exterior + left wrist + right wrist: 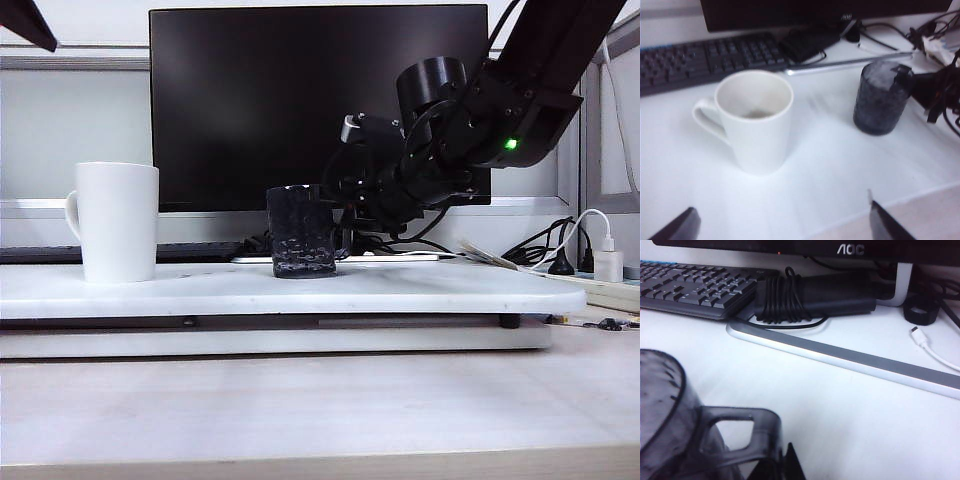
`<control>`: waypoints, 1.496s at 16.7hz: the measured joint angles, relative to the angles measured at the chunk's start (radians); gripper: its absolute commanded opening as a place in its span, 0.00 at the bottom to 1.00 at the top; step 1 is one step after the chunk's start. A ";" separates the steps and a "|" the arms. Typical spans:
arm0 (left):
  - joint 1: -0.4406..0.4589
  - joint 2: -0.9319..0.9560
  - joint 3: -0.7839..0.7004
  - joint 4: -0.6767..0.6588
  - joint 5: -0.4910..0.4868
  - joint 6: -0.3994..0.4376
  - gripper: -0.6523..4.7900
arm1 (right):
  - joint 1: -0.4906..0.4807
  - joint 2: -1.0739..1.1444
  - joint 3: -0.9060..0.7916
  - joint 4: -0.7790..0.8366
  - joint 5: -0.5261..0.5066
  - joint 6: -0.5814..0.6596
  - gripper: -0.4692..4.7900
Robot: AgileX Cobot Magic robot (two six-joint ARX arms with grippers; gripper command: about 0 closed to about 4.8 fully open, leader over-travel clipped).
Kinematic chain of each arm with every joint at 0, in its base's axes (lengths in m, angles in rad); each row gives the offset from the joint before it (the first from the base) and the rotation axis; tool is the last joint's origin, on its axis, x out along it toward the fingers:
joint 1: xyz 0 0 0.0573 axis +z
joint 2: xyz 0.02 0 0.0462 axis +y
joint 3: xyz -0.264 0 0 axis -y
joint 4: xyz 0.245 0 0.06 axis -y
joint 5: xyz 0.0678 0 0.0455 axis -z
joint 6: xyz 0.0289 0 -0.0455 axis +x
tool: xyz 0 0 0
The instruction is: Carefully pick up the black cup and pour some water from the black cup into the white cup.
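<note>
At the black cup's (301,231) handle side, the right gripper (338,222) comes in from the arm on the right of the exterior view, its jaws closed together right against the cup; whether they pinch the handle cannot be told. That view shows the cup upright on the white surface (400,288), with the white cup (117,221) well apart on the cup's far side from this gripper. The right wrist view adds what the exterior misses: the cup's handle (742,432) seen close, translucent grey, with one dark fingertip (790,465) just beside it; the rest of the gripper is cut off. Beyond lie a keyboard (695,285) and a cable-wrapped black block (810,297).

The left gripper (782,222) hangs above and apart from both cups, jaws wide and holding nothing; only its two fingertips show in its wrist view, and the exterior view shows just a dark corner of that arm. From there the white cup's inside is visible, blurred, with a faint dark patch low down. No water can be made out.
</note>
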 measured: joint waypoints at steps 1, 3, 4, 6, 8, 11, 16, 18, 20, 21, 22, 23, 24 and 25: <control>0.000 0.000 0.000 -0.010 0.000 0.000 1.00 | 0.000 0.005 0.000 0.005 0.000 0.000 0.09; 0.000 0.000 0.000 -0.024 0.000 0.000 1.00 | -0.006 0.014 0.004 0.011 0.000 0.004 0.09; 0.000 0.000 0.000 -0.033 0.000 0.000 1.00 | -0.010 0.021 0.005 0.017 0.000 0.008 0.09; 0.000 -0.001 0.000 -0.041 0.000 0.000 1.00 | -0.012 0.029 0.007 0.024 0.000 0.011 0.09; 0.000 -0.001 0.000 -0.048 0.000 0.000 1.00 | -0.012 0.030 0.007 0.023 0.000 0.014 0.09; 0.000 -0.001 0.000 -0.059 0.000 0.000 1.00 | -0.012 0.030 0.007 0.023 0.000 0.014 0.09; 0.000 -0.001 0.000 -0.065 0.000 0.000 1.00 | -0.012 0.039 0.002 -0.025 0.003 0.010 0.61; 0.000 -0.001 0.000 -0.066 0.000 0.000 1.00 | -0.014 0.038 0.002 -0.026 -0.001 0.006 0.61; 0.000 -0.001 0.000 -0.066 0.000 0.000 1.00 | -0.013 0.011 0.000 -0.049 -0.001 0.007 0.61; 0.000 -0.001 0.000 -0.066 0.000 0.000 1.00 | -0.013 -0.010 -0.003 -0.069 -0.001 0.006 0.61; 0.000 -0.001 0.000 -0.065 0.000 0.000 1.00 | -0.013 -0.040 -0.004 -0.099 -0.001 -0.003 0.61; 0.000 -0.001 0.000 -0.066 -0.002 0.000 1.00 | -0.013 -0.081 -0.004 -0.146 -0.001 -0.021 0.61; 0.000 -0.008 0.000 -0.065 -0.005 0.000 1.00 | -0.013 -0.173 -0.004 -0.251 -0.001 -0.060 0.61; 0.000 -0.027 0.000 -0.055 -0.008 0.000 1.00 | -0.013 -0.243 -0.003 -0.317 -0.002 -0.090 0.61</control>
